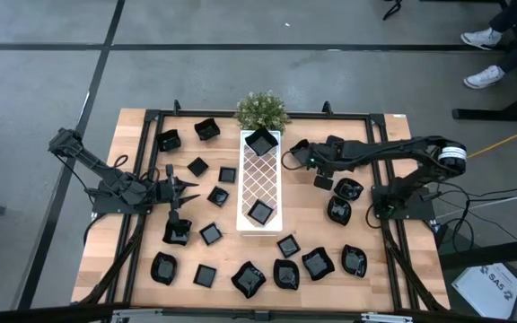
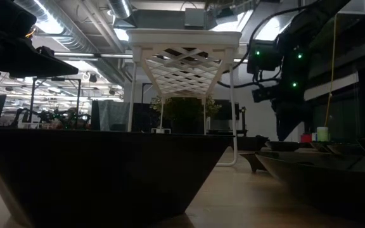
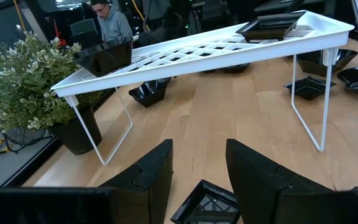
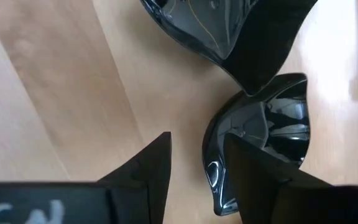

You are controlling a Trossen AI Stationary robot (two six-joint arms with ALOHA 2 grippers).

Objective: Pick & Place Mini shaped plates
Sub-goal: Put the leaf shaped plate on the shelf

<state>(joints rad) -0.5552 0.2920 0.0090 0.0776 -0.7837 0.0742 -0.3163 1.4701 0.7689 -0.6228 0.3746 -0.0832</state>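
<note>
Along the near edge of the tabletop (image 1: 133, 135) a row of small black plates (image 1: 244, 269) curves from left to right, with more scattered on both sides of the white tray (image 1: 260, 184) at the centre, which carries two plates. The left gripper (image 1: 193, 187) hangs left of the tray, fingers apart and holding nothing. The right gripper (image 4: 196, 165) points down right of the tray, fingers part open astride a glossy plate's rim (image 4: 219, 146); whether they touch it cannot be told. In the low view a nearby plate blocks most of the table. A potted plant (image 1: 261, 109) stands at the far edge.
</note>
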